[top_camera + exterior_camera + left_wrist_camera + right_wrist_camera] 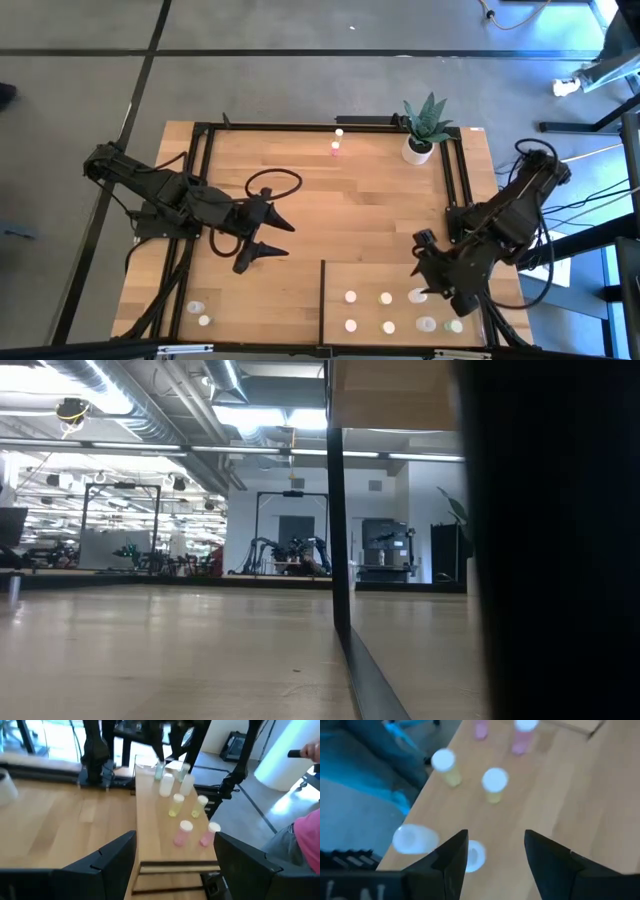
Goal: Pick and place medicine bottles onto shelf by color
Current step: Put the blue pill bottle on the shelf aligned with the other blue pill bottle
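Observation:
The shelf [405, 310] is a pale panel lying at the table's near right. On it stand several medicine bottles in rows by colour: pink [183, 832], yellow [176, 805], white [166, 785] and green [160, 770]. Two more bottles [337, 148] stand at the far edge, and two [200, 313] at the near left. My right gripper [425, 268] hovers open over the shelf's right end, above a white bottle [474, 856], with nothing between its fingers [452, 855]. My left gripper [283, 238] hangs open over the table's middle, pointing toward the shelf and holding nothing.
A white pot with a green plant [425, 135] stands at the far right corner. A dark cable loop [272, 183] lies beyond my left gripper. A black frame [205, 150] runs round the table. A person's pink sleeve [307, 835] shows beyond the table's edge.

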Motion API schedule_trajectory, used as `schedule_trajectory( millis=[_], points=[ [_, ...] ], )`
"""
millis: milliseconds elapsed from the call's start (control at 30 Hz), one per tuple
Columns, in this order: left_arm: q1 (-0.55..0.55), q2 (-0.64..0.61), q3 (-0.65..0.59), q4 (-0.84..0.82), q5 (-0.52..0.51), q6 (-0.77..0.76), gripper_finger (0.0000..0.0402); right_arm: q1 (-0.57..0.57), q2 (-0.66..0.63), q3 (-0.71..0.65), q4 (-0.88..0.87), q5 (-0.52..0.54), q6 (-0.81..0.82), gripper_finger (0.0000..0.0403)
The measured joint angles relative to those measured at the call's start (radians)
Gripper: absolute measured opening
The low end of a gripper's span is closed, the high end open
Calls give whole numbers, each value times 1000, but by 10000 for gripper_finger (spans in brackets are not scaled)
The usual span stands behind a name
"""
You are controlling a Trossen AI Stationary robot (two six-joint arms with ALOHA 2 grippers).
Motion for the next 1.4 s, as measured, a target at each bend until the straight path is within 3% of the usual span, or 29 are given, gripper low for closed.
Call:
schedule_trajectory(
  millis=[267,667,833,1067,1400],
  points=[
    [0,0,0,-220,1,-252,259,0,-48,3,1,177,0,195],
    [-51,0,0,-524,2,-658,259,0,-105,4,40,327,0,195],
    [-147,20,0,-570,42,-730,259,-4,-124,4,60,340,0,195],
    [-304,108,0,-570,54,-646,259,-85,-146,4,134,354,0,195],
    [-458,238,0,-584,53,-792,259,-249,-149,5,208,186,-3,195]
  ],
)
